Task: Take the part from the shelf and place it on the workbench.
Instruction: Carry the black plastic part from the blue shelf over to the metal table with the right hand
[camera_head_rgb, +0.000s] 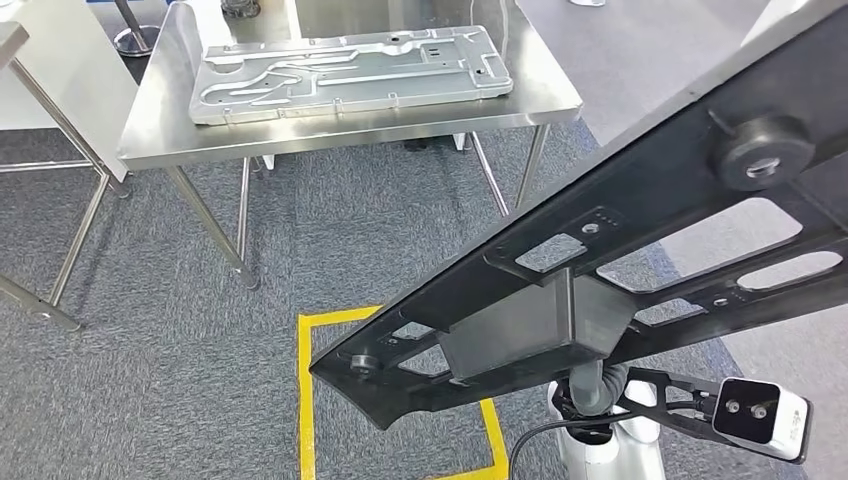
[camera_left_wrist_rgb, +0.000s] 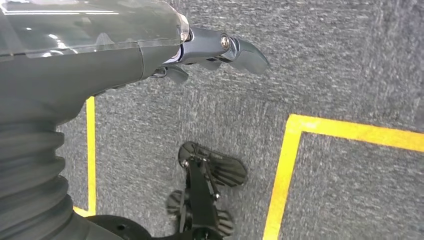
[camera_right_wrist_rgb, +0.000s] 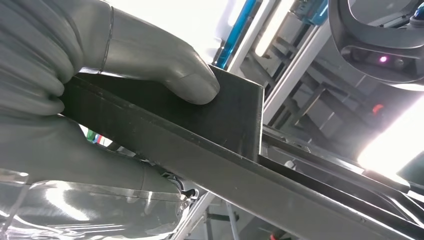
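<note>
A long black frame part (camera_head_rgb: 620, 230) with cut-outs and a box-like block on its underside slants across the right of the head view, held in the air. In the right wrist view my right hand (camera_right_wrist_rgb: 140, 50) grips this black part (camera_right_wrist_rgb: 240, 165), the thumb pressed flat on its block. The steel workbench (camera_head_rgb: 545, 98) stands ahead, across a strip of carpet. My left hand (camera_left_wrist_rgb: 220, 50) hangs over the grey carpet and holds nothing, its dark fingers apart.
A large silver stamped panel (camera_head_rgb: 350, 72) lies on the workbench top. A second metal table (camera_head_rgb: 40, 80) stands at the far left. Yellow tape (camera_head_rgb: 305, 400) marks a square on the carpet just below the part.
</note>
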